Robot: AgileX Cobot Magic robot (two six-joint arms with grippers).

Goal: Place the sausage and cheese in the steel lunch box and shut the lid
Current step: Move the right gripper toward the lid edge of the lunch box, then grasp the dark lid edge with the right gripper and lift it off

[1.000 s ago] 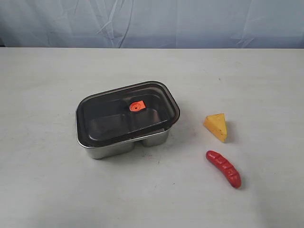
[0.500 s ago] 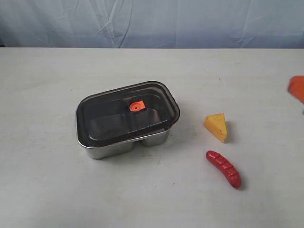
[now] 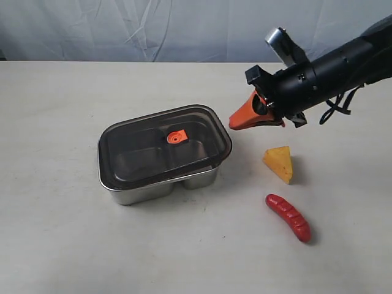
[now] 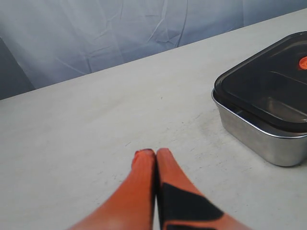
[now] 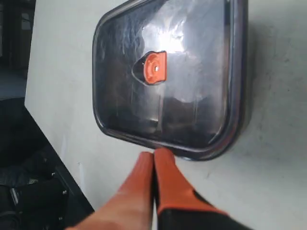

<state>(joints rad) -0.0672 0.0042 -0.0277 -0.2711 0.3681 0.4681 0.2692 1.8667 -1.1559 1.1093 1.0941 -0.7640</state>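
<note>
The steel lunch box [image 3: 160, 185] stands left of centre on the table, with the dark translucent lid [image 3: 164, 146] resting on it, orange valve on top. Right of it lie the yellow cheese [image 3: 279, 163] and, nearer the front, the red sausage [image 3: 288, 217]. My right gripper [image 3: 233, 124] hangs shut and empty above the table, just right of the box's far right corner and behind the cheese. In the right wrist view that gripper [image 5: 153, 154] points at the lid [image 5: 192, 76]. My left gripper [image 4: 154, 152] is shut and empty over bare table, apart from the lunch box [image 4: 259, 139]; the exterior view does not show it.
A pale grey table [image 3: 61, 233] carries everything, and a wrinkled blue-grey cloth [image 3: 184, 27] hangs behind its far edge. The black right arm [image 3: 331, 70] reaches in from the upper right. A dark floor area [image 5: 19, 158] shows past the table edge in the right wrist view.
The right arm has swung in from the right edge; its shut gripper now hangs near the box's far right corner. Box, lid, cheese and sausage have not moved.
</note>
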